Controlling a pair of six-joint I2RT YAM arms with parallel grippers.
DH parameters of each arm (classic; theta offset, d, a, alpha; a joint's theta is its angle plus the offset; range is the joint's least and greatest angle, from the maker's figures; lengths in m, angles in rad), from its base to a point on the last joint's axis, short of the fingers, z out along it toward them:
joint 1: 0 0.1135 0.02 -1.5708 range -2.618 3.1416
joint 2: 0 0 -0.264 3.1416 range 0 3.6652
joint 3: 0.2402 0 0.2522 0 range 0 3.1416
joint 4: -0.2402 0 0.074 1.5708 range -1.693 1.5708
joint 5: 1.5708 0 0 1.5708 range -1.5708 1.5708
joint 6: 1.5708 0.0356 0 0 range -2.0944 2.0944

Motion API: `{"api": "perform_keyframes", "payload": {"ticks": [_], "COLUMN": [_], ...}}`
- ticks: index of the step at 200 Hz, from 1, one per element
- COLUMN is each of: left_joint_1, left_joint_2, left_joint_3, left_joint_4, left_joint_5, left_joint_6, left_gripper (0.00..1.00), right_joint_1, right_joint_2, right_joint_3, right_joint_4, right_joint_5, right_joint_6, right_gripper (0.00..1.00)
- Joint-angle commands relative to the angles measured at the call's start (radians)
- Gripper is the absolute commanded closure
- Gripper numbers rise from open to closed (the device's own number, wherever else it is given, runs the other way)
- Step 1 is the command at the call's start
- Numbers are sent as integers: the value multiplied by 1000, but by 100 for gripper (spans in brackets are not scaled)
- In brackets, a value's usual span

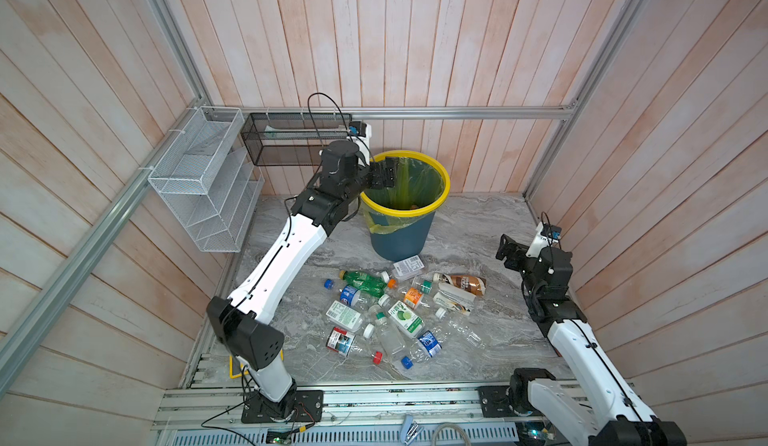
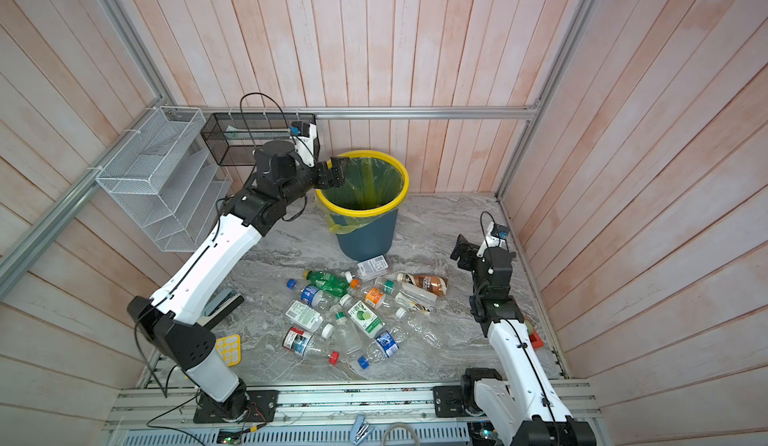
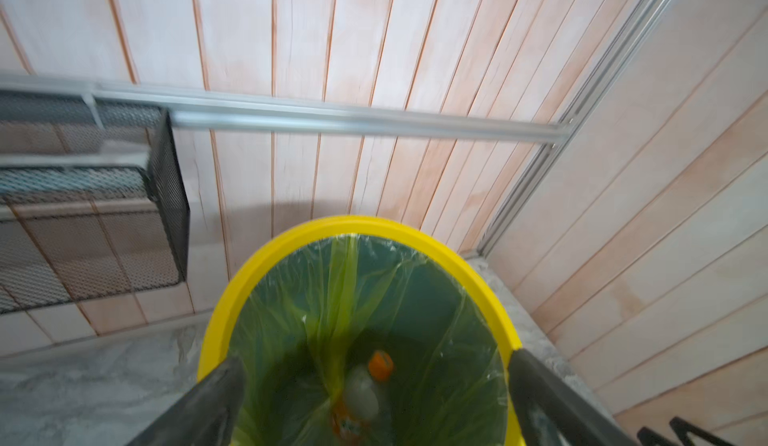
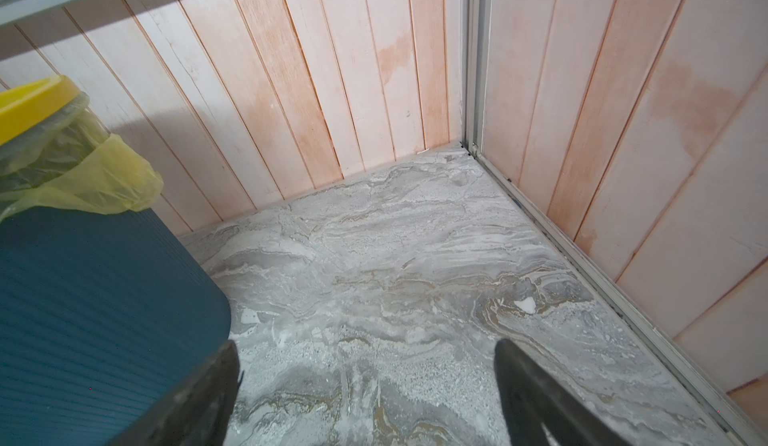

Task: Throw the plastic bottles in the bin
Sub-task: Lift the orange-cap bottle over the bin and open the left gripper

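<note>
The bin (image 1: 445, 186) (image 2: 404, 190) is a dark teal bucket with a yellow rim and a yellow-green liner, standing at the back of the marble table. My left gripper (image 1: 386, 175) (image 3: 376, 360) hovers over its left rim, open and holding nothing. In the left wrist view a blurred clear bottle (image 3: 363, 392) with an orange cap lies deep in the bin (image 3: 291, 236). Several plastic bottles (image 1: 390, 311) lie heaped on the table in front, among them a green one (image 1: 365, 281) and a brown one (image 1: 465, 283). My right gripper (image 1: 505, 250) (image 4: 368, 347) is open above bare table, right of the bin (image 4: 83, 298).
A white wire rack (image 1: 203, 190) hangs on the left wall and a black mesh basket (image 1: 291, 140) on the back wall behind my left arm. A yellow tray with holes (image 2: 228, 348) and a dark flat object (image 2: 224, 304) lie near the left arm's base.
</note>
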Motion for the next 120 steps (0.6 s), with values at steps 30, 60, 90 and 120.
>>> {"api": "perform_keyframes", "payload": {"ticks": [30,60,90,120], "left_joint_1": [-10,-22,-28,-29], "left_joint_2": [-112,-140,-200,-294], "left_joint_3": [-164,-210,-310,-455], "left_joint_4": [144,124,124,126], "left_joint_5": [-40,-62,-97,-127], "left_joint_6": [65,85,67,8], "left_gripper": [0,0,0,0], "right_joint_1": [-4,-4,-1,16], "right_joint_2": [31,50,35,-4], "right_joint_3": [43,47,38,22], "right_joint_4": [-71,-108,-149,-194], "right_joint_5": [-11,-52,-95,-145], "right_joint_6": [34,61,74,87], "right_gripper": [4,4,0,2]}}
